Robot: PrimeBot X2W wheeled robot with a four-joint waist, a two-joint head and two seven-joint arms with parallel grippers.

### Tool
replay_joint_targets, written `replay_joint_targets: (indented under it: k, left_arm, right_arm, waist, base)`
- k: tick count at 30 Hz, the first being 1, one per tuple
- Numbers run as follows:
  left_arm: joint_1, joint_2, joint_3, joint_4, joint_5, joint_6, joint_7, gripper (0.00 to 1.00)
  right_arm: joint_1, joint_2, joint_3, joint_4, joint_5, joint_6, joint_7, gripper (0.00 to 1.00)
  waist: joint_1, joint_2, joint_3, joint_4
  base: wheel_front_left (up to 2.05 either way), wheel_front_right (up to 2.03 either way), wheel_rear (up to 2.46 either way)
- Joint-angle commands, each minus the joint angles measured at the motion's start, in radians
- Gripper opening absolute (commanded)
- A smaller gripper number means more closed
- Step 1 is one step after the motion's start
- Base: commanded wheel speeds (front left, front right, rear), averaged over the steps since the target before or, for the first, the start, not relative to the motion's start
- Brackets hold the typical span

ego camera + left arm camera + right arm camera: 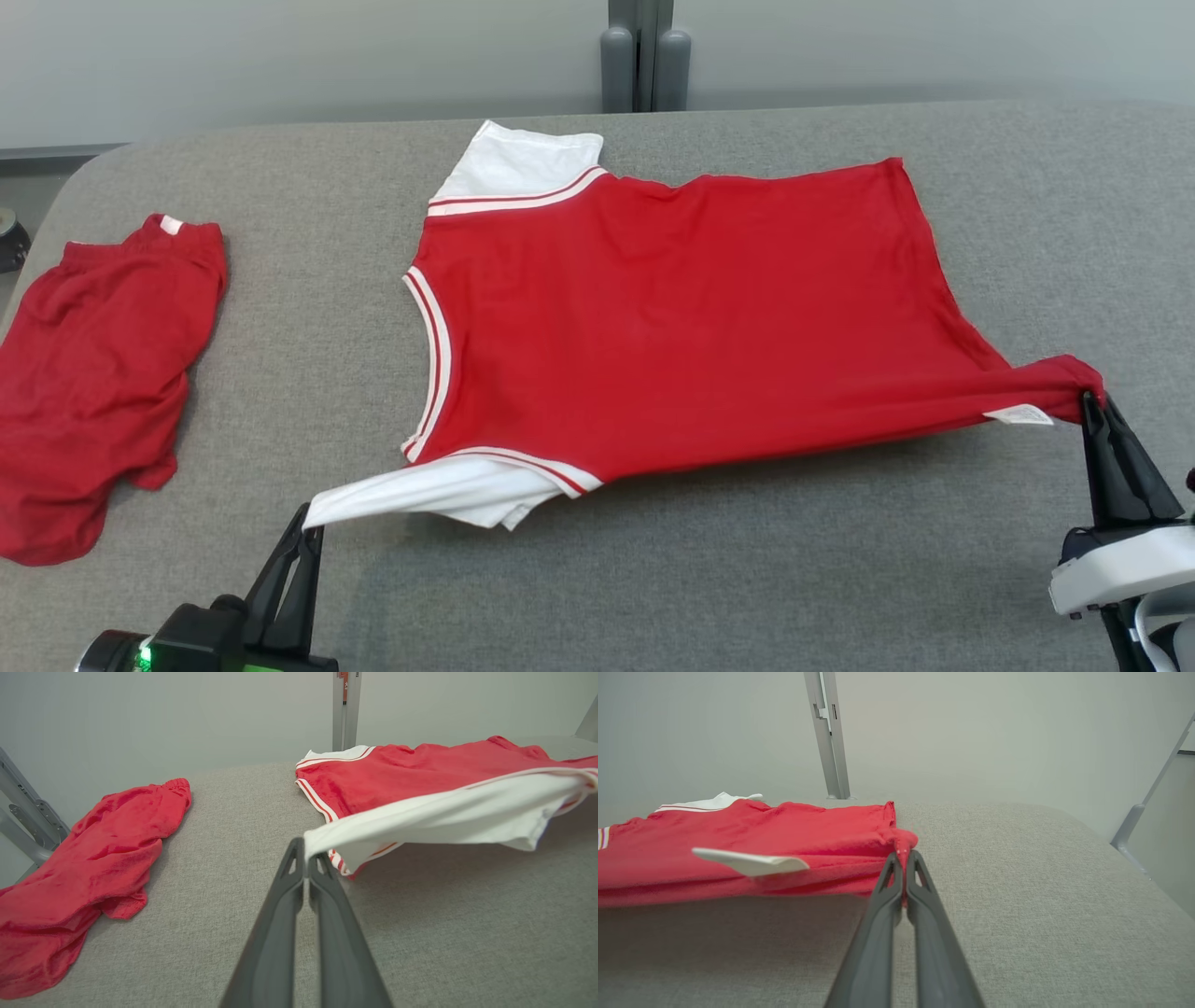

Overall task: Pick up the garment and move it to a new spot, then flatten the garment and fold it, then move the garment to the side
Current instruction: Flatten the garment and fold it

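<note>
The red T-shirt [672, 308] lies spread on the desk [747, 579], near edge lifted; I see my left gripper [308, 530] clamped on its white sleeve [420, 493], right gripper [1090, 401] on its hem corner [1050, 381].
</note>
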Motion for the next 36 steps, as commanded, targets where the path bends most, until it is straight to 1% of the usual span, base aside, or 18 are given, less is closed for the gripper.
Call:
replay_joint_targets:
  k: [1, 3, 9, 16, 23, 27, 33, 34, 35, 36]
  left_arm:
    - [-0.013, 0.002, 0.008, 0.013, 0.008, -0.001, 0.000, 0.00]
    - [-0.043, -0.008, 0.006, 0.021, 0.007, -0.005, 0.000, 0.00]
    - [-0.144, -0.037, -0.014, 0.085, 0.009, -0.026, 0.000, 0.00]
    - [-0.318, -0.066, -0.050, 0.224, 0.009, -0.053, 0.000, 0.00]
    - [-0.481, -0.066, -0.080, 0.324, 0.034, -0.069, 0.000, 0.00]
    - [-0.564, -0.064, -0.107, 0.370, 0.049, -0.074, 0.000, 0.00]
    - [-0.635, -0.060, -0.135, 0.407, 0.064, -0.080, 0.000, 0.00]
    - [-0.639, -0.061, -0.138, 0.411, 0.065, -0.080, 0.000, 0.08]
    - [-0.643, -0.062, -0.143, 0.416, 0.064, -0.079, 0.000, 0.23]
    - [-0.645, -0.064, -0.146, 0.420, 0.060, -0.080, 0.000, 0.51]
  right_arm:
    - [0.006, -0.006, 0.002, 0.004, 0.005, -0.004, -0.003, 0.00]
    - [-0.010, 0.001, 0.010, 0.016, 0.017, -0.004, -0.003, 0.00]
    - [-0.076, -0.005, 0.037, 0.080, 0.028, -0.003, -0.003, 0.00]
    - [-0.193, -0.014, 0.059, 0.178, 0.018, -0.003, -0.003, 0.00]
    - [-0.307, -0.025, 0.094, 0.255, -0.003, -0.003, -0.003, 0.00]
    - [-0.356, -0.042, 0.118, 0.289, -0.015, -0.003, -0.003, 0.00]
    - [-0.401, -0.057, 0.121, 0.318, -0.022, -0.003, -0.003, 0.00]
    - [-0.406, -0.056, 0.120, 0.321, -0.022, -0.003, -0.003, 0.00]
    - [-0.411, -0.054, 0.117, 0.323, -0.020, -0.003, -0.003, 0.13]
    - [-0.415, -0.052, 0.113, 0.323, -0.019, -0.003, -0.003, 0.38]
  waist:
    - [0.0001, 0.0000, 0.005, 0.001]
    - [0.0001, 0.0000, 0.016, 0.002]
    - [0.0001, 0.0000, 0.075, 0.025]
    - [0.0001, 0.0000, 0.155, 0.055]
    - [0.0001, 0.0000, 0.208, 0.060]
    - [0.0001, 0.0000, 0.227, 0.062]
    - [0.0001, 0.0000, 0.238, 0.062]
    - [0.0001, 0.0000, 0.238, 0.062]
    - [0.0001, 0.0000, 0.237, 0.061]
    - [0.0001, 0.0000, 0.235, 0.061]
  base:
    - [0.00, 0.00, 0.00]
    - [0.00, 0.00, 0.00]
    - [0.00, 0.00, 0.00]
    - [0.00, 0.00, 0.00]
    - [0.00, 0.00, 0.00]
    - [0.00, 0.00, 0.00]
    - [0.00, 0.00, 0.00]
    - [0.00, 0.00, 0.00]
    - [0.00, 0.00, 0.00]
    - [0.00, 0.00, 0.00]
